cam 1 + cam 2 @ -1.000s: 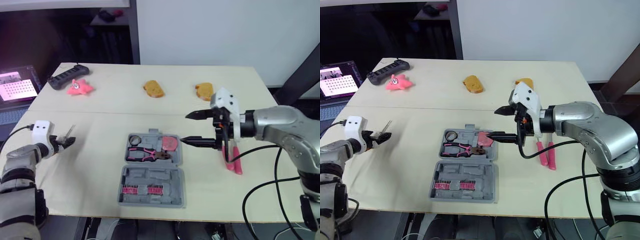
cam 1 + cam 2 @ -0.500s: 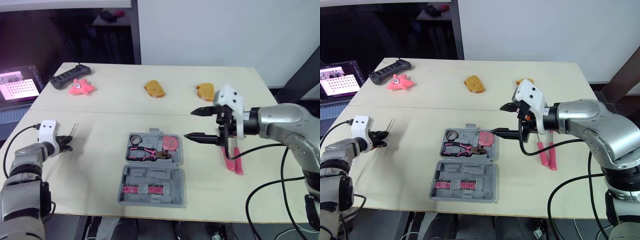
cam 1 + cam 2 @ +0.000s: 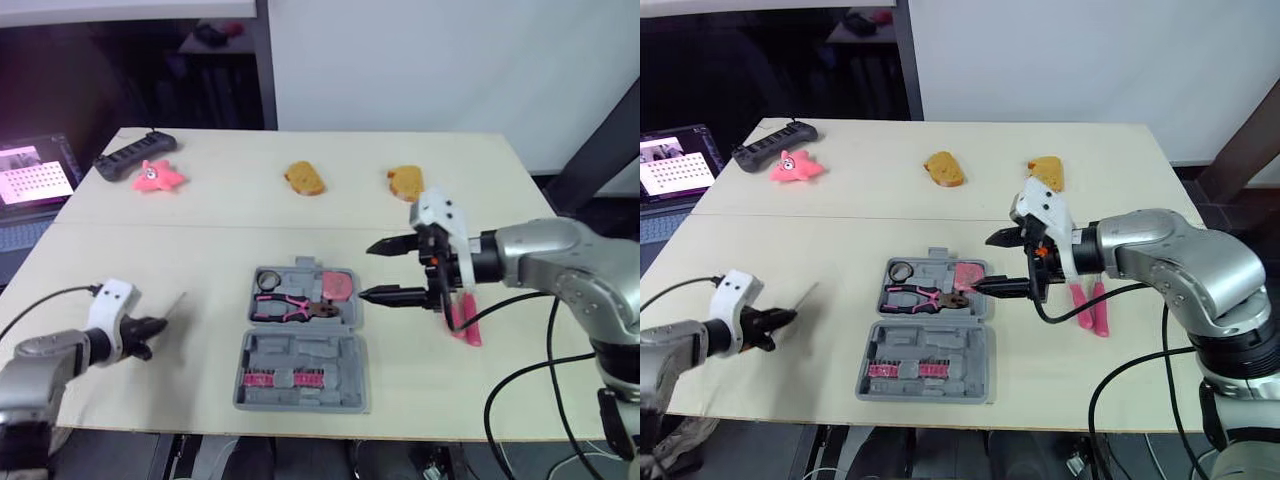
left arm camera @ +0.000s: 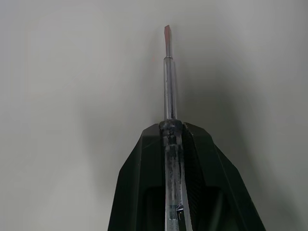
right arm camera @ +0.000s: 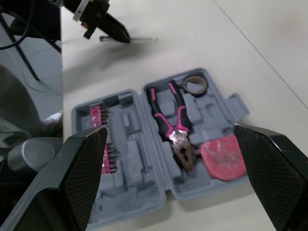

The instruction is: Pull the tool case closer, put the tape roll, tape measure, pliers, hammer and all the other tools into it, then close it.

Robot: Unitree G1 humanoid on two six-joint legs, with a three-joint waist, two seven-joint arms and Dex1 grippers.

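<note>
Left claw (image 4: 171,129): clamped on screwdriver (image 4: 168,72)
Right claw (image 3: 366,270): spread wide, empty
Tip: lay shaft level into tool case (image 3: 300,346)

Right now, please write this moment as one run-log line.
left gripper: shut on screwdriver | right gripper: open, by tool case | case: open, holds pliers, tape roll

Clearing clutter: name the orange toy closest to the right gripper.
The right-hand orange toy, just beyond the right gripper; the left-hand orange toy lies farther off.
</note>
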